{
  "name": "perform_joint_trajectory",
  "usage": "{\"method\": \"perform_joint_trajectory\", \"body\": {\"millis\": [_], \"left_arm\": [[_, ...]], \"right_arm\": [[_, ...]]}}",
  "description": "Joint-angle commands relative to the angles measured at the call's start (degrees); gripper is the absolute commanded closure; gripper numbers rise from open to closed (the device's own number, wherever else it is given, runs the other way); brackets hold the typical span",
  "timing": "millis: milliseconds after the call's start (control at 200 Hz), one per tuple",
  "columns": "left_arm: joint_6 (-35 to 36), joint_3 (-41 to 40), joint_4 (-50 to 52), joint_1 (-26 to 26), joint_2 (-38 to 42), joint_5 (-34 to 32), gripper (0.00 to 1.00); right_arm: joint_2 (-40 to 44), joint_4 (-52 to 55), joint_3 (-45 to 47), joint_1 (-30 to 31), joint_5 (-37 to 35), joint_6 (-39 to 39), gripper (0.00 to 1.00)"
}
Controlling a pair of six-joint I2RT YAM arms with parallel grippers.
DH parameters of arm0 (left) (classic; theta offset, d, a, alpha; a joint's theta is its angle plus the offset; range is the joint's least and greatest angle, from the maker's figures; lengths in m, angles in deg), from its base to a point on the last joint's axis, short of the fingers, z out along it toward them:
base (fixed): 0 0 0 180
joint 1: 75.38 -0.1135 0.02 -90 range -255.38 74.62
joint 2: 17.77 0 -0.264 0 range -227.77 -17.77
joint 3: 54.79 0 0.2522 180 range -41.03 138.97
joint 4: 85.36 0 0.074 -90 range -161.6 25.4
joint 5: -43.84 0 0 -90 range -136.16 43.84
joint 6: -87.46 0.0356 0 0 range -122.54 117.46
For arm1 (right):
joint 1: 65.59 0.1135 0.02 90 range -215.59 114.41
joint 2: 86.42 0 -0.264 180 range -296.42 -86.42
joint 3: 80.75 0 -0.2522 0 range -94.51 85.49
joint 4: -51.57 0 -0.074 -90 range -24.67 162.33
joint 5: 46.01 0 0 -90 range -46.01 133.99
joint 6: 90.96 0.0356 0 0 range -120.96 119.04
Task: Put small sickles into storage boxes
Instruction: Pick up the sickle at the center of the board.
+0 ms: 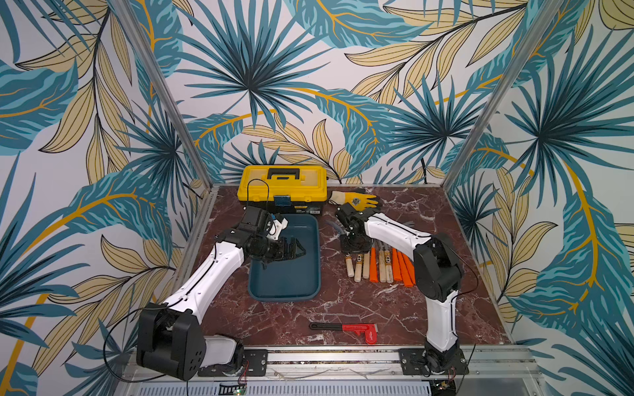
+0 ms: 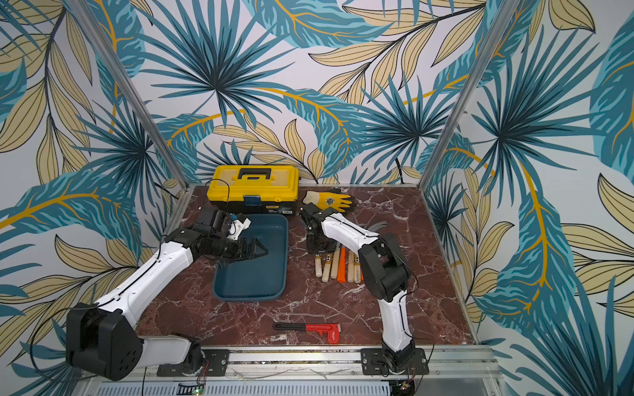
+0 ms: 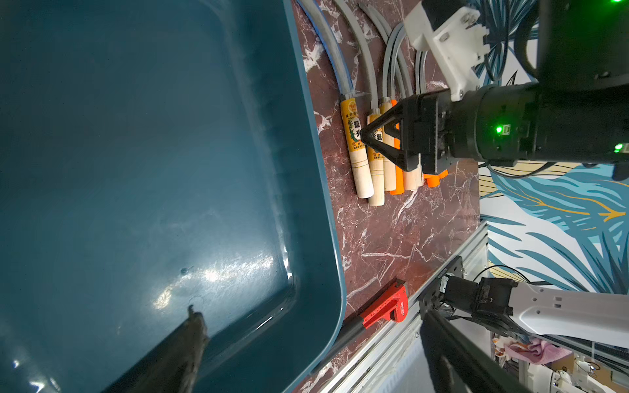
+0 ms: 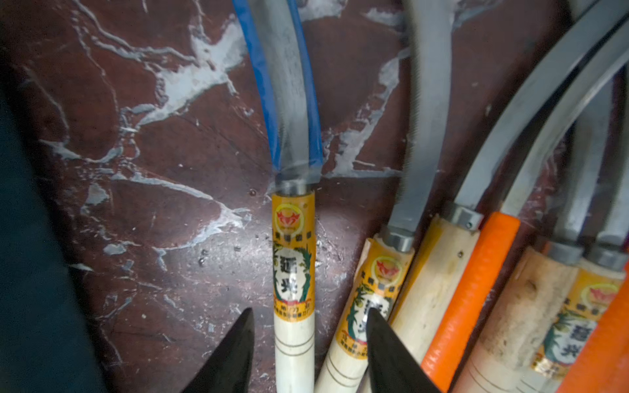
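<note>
teal storage tray (image 1: 284, 281) sits empty on the worktop (image 1: 343, 308); all sickles (image 1: 382, 267) lie just right of it. left claw (image 1: 298, 249) hangs open over the tray; right claw (image 4: 310, 310) straddles the leftmost wooden handle (image 4: 292, 272), jaws apart, not gripping.

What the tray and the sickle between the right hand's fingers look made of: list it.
Tray: likely plastic, dark teal, glossy; light glares off its floor. Sickle: grey dull metal blade, pale turned wood handle with a printed yellow label.
</note>
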Motion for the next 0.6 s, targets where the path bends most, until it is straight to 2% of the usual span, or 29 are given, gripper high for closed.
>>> {"method": "perform_joint_trajectory", "body": {"millis": [0, 225, 591], "left_arm": [[0.24, 1.22, 0.12, 0.24, 0.53, 0.2, 0.01], [0.04, 0.44, 0.14, 0.2, 0.7, 0.29, 0.01], [-0.41, -0.86, 0.1, 0.21, 2.45, -1.37, 0.01]], "right_arm": [[-1.64, 1.78, -1.27, 0.35, 1.4, 0.35, 0.5], [-3.99, 1.68, -2.05, 0.39, 3.18, 0.19, 0.58], [-6.69, 1.06, -1.06, 0.39, 4.15, 0.71, 0.64]]}}
